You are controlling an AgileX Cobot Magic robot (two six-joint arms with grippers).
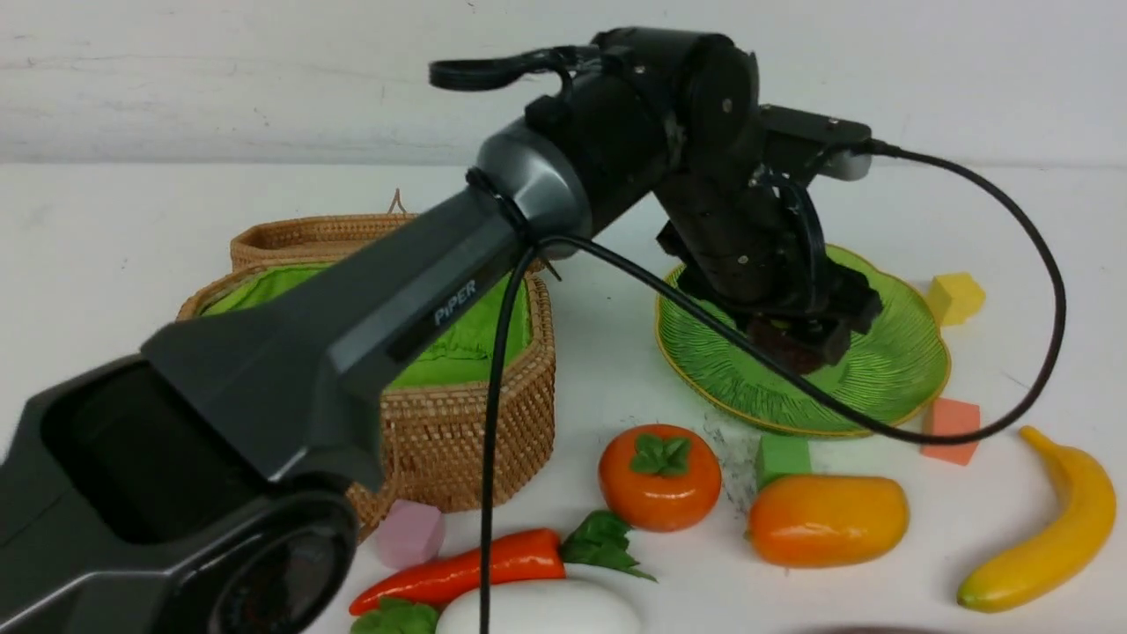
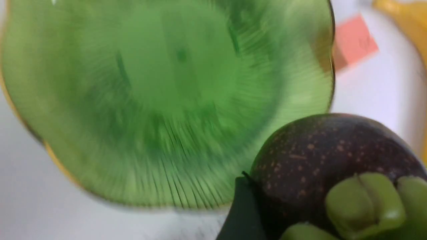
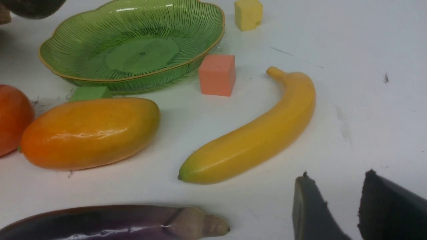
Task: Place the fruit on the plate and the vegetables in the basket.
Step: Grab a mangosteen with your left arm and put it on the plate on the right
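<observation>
A: Where is the mangosteen (image 2: 327, 156)?

B: In the left gripper (image 1: 792, 343), over the plate (image 1: 889, 379). The jaws are pinched on its dark body with the green cap facing the wrist camera. One finger (image 2: 243, 213) shows pressed against its side, and the other is hidden behind the fruit.

A: Is it resting on the dish?

B: I judge not. The right wrist view shows the plate bare, so the fruit hangs above it. It's well clear of the dish.

A: So which step is this?

B: The first fruit's delivery, at the point of release. The next move calls for a short descent toward the flat middle, then spreading the jaws. It's round, so dropped near the sloping rim it could roll off.

A: And the rest?

B: All on the table (image 3: 367, 100). The persimmon (image 1: 659, 478), mango (image 1: 826, 519) and banana (image 1: 1048, 528) lie in front of the plate. The carrot (image 1: 467, 572) and radish (image 1: 537, 612) lie nearer the robot, beside the basket (image 1: 458, 423), whose green lining shows nothing inside. The eggplant (image 3: 100, 223) lies closest.

A: What about the right gripper (image 3: 343, 213)?

B: Its fingers are partly closed with nothing between them, and it hovers near the banana and eggplant. Either is a fair next pick.
</observation>
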